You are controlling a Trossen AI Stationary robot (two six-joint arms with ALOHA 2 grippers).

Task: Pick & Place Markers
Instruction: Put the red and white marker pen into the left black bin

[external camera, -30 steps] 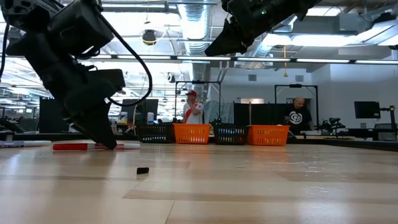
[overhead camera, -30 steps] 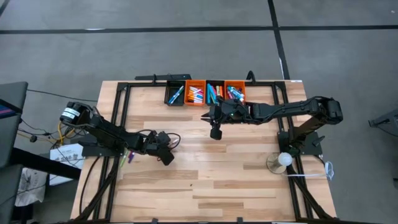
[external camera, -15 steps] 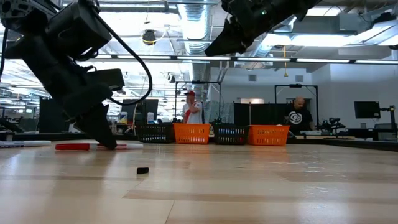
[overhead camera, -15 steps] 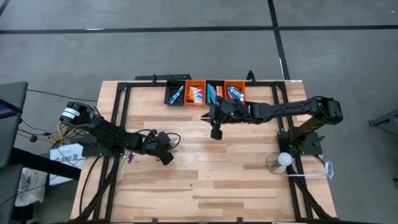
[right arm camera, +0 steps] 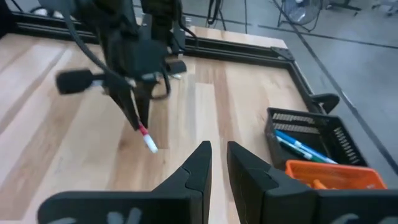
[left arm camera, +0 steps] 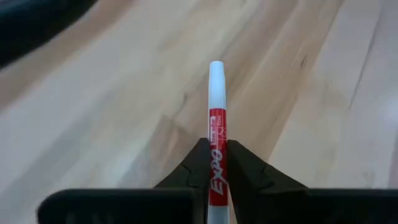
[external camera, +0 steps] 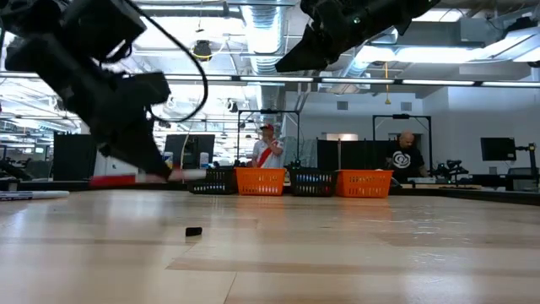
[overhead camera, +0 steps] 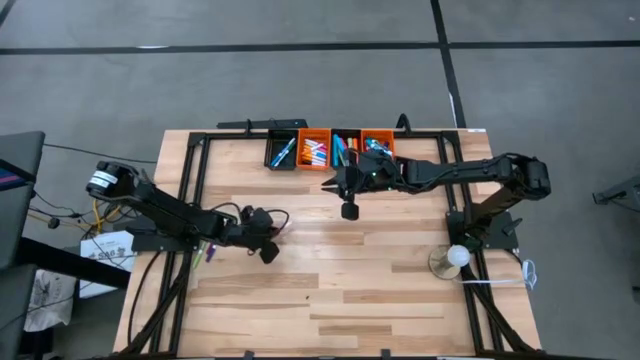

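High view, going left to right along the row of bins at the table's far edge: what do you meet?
Black bin with blue markers → orange bin of mixed markers → black bin → orange bin, partly overlapped by the right arm.

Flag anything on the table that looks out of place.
A small black piece lies loose on the bare wood, away from the bins; what it is cannot be told. Otherwise nothing odd: the left gripper holds a red-and-white marker off the table.
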